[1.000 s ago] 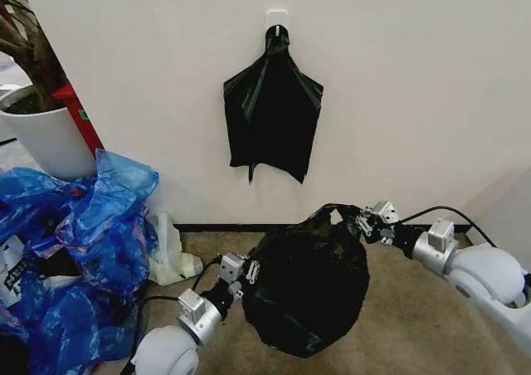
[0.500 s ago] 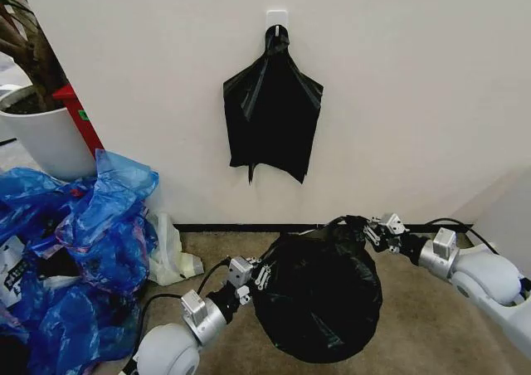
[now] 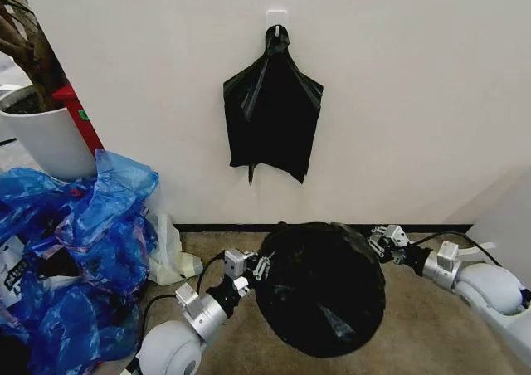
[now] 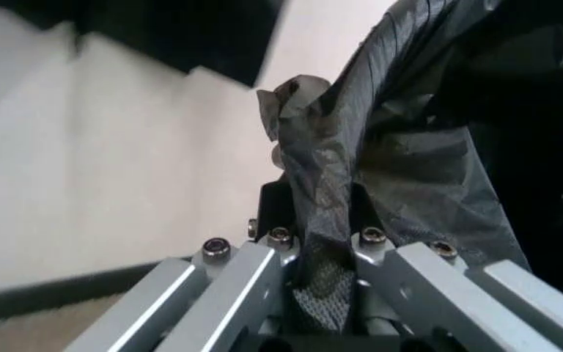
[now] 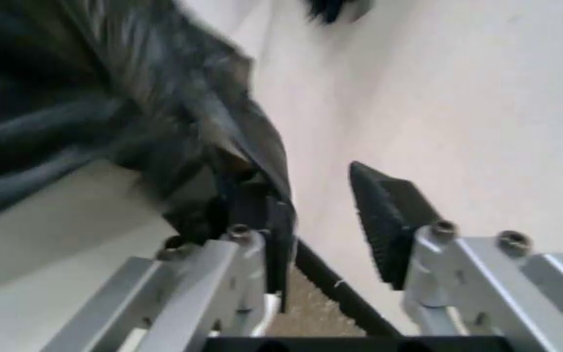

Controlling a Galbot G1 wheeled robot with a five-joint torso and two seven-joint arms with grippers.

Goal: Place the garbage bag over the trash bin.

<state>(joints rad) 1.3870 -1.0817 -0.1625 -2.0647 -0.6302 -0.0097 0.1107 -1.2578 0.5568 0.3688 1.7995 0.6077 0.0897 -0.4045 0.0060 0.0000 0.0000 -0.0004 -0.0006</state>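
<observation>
The glossy black garbage bag (image 3: 322,290) is spread in a rounded shape above the floor by the wall. The trash bin is hidden under it. My left gripper (image 3: 259,267) is at the bag's left edge, and the left wrist view shows it (image 4: 325,253) shut on a fold of the black film (image 4: 380,147). At the bag's right edge, my right gripper (image 3: 383,242) is open (image 5: 322,227). In the right wrist view the film (image 5: 115,110) hangs against one finger (image 5: 262,235), with nothing between the two pads.
A flat black bag (image 3: 272,118) hangs from a hook on the wall just behind. Blue plastic bags (image 3: 79,250) are heaped at the left, beside a white plant pot (image 3: 46,138) and crumpled pale plastic (image 3: 170,257). Carpet (image 3: 423,325) shows at the right.
The bag's raised peak has dropped and spread into a rounder shape. The right gripper has sunk toward the right edge and has opened, with the film still against one finger. The left gripper shifted slightly right.
</observation>
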